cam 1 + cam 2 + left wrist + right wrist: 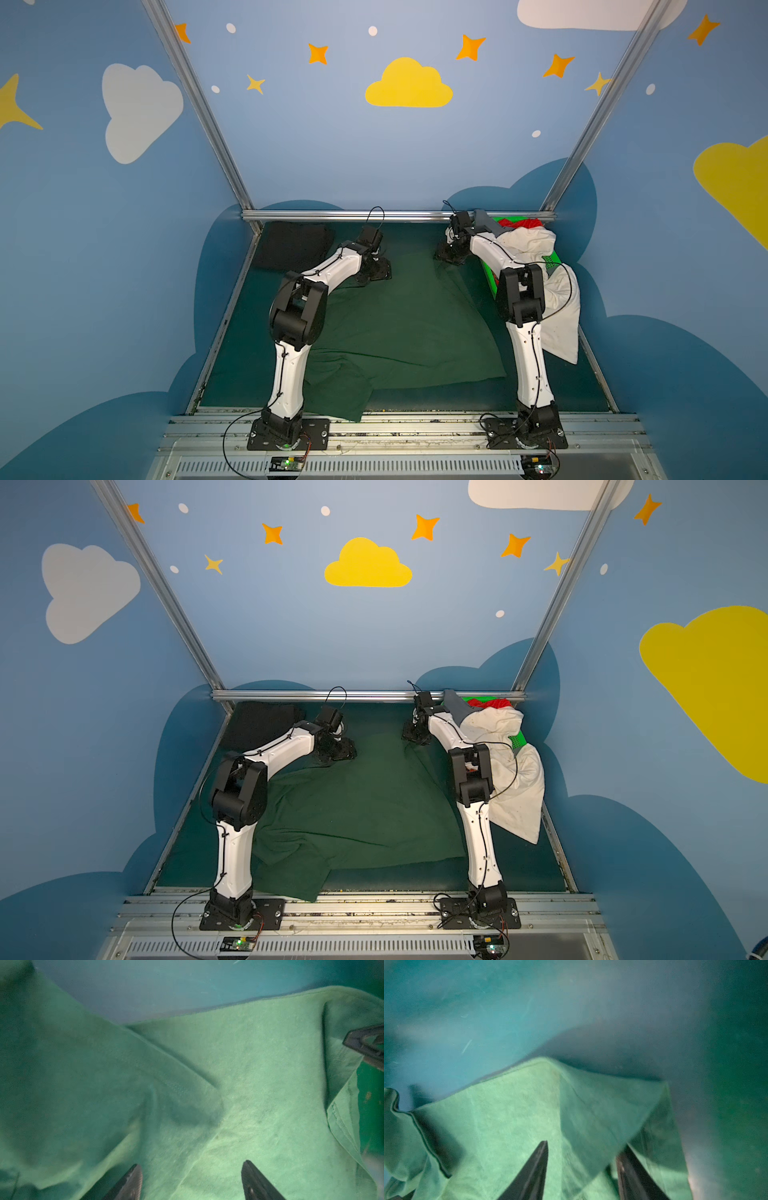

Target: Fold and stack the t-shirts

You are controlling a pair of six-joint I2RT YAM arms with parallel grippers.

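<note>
A dark green t-shirt (pixel 395 324) (pixel 353 808) lies spread and wrinkled over the middle of the table. My left gripper (pixel 376 272) (pixel 191 1167) is low over its far left part, jaws open, with flat cloth (pixel 239 1084) between the fingers. My right gripper (pixel 449 255) (pixel 582 1159) is at the shirt's far right corner, jaws apart, with a raised fold (pixel 591 1109) between them that drapes over one finger (pixel 629 1174). A folded black t-shirt (pixel 291 245) lies at the far left. A cream-white t-shirt (pixel 557 299) hangs over the basket, with red (pixel 524 224) and grey (pixel 484 219) ones behind it.
The bright green mesh basket (pixel 552 262) stands at the far right, close behind my right arm. A metal rail (pixel 395 215) borders the back of the table and a frame rail (pixel 415 419) the front. The green shirt's near corner (pixel 345 403) reaches the front edge.
</note>
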